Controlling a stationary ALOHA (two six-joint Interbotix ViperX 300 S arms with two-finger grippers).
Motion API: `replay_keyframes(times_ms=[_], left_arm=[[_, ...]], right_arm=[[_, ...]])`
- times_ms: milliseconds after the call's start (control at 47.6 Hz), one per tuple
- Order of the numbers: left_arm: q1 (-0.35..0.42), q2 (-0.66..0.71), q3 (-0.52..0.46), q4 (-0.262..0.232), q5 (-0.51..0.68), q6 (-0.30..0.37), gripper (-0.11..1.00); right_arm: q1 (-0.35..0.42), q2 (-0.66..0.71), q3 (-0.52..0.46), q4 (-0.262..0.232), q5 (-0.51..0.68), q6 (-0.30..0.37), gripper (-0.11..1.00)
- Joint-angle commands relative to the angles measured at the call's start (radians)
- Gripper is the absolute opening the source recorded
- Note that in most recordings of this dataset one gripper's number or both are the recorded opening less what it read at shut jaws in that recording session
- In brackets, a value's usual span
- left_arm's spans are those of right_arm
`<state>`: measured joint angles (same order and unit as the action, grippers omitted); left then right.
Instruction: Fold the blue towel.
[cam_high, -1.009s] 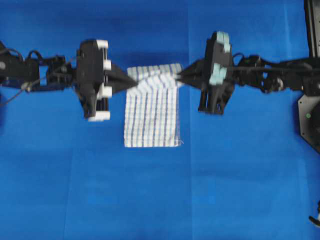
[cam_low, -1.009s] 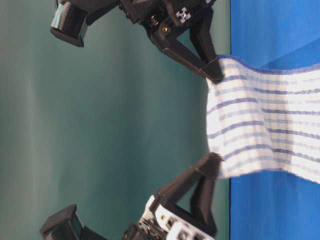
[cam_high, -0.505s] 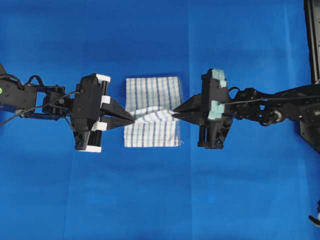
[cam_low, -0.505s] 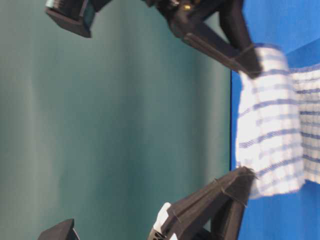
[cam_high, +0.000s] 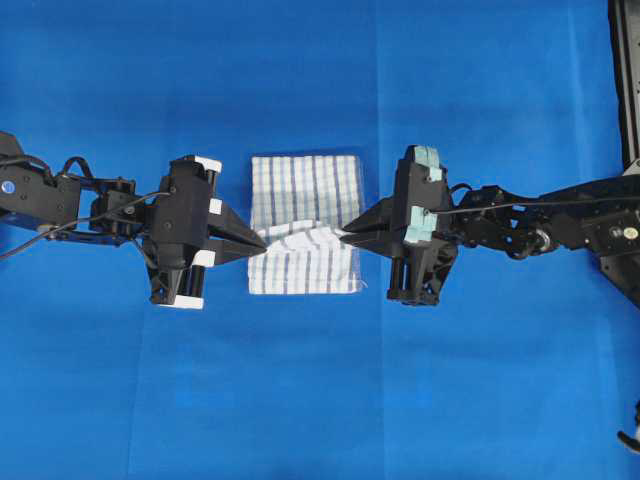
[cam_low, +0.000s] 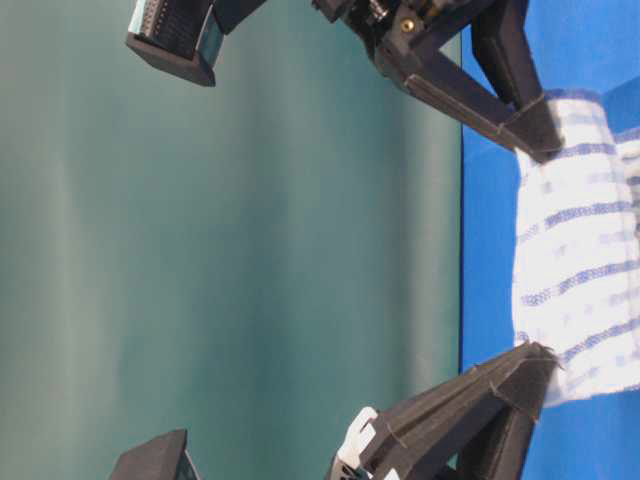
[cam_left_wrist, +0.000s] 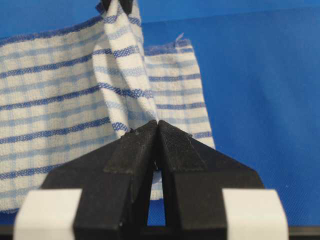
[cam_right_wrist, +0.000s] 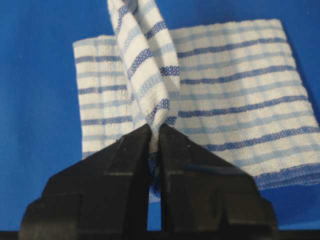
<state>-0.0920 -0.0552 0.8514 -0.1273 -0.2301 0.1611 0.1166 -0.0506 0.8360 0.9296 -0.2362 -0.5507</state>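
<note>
Two claws, left claw (cam_high: 262, 243) and right claw (cam_high: 345, 236), clamped on opposite side edges of the blue-striped white towel (cam_high: 305, 190), raised fold strung crosswise between them; towel's long axis top-to-bottom overhead, flat on blue-covered bench (cam_high: 300, 400).

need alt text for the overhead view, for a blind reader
Two black robot arms reach in from either side of a blue sheet, the left gripper and right gripper each pinching an opposite end of a raised edge of the towel. The striped towel lies flat between them except for that lifted band, held above its near half.
</note>
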Motion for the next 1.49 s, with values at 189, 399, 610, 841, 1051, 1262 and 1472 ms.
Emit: replay_keyframes(times_ms=[189,399,610,841,1051,1262,1472], left_arm=[[-0.021,-0.011,-0.003,0.003,0.015,0.008,0.21],[-0.043,-0.023,-0.011,0.003,0.015,-0.002,0.81],[-0.043,-0.051,-0.009,0.000,0.015,-0.006,0.94],[-0.044,-0.132,0.003,0.000,0.054,-0.032,0.94],[-0.044,-0.276,0.029,0.000,0.117,-0.037,0.93],[-0.041,-0.457,0.115,0.000,0.112,-0.038,0.93],[-0.037,-0.666,0.233,0.000,0.095,-0.032,0.91]], right_arm=[[0.028,0.011,-0.012,0.061,-0.008,0.000,0.48],[0.031,-0.011,0.000,0.060,-0.020,-0.009,0.94],[0.031,-0.069,0.018,0.041,-0.023,-0.020,0.86],[0.031,-0.187,0.054,0.037,-0.015,-0.075,0.86],[0.025,-0.348,0.100,0.037,-0.015,-0.155,0.86],[0.021,-0.534,0.175,0.037,-0.020,-0.235,0.86],[0.021,-0.741,0.256,0.037,-0.012,-0.267,0.86]])
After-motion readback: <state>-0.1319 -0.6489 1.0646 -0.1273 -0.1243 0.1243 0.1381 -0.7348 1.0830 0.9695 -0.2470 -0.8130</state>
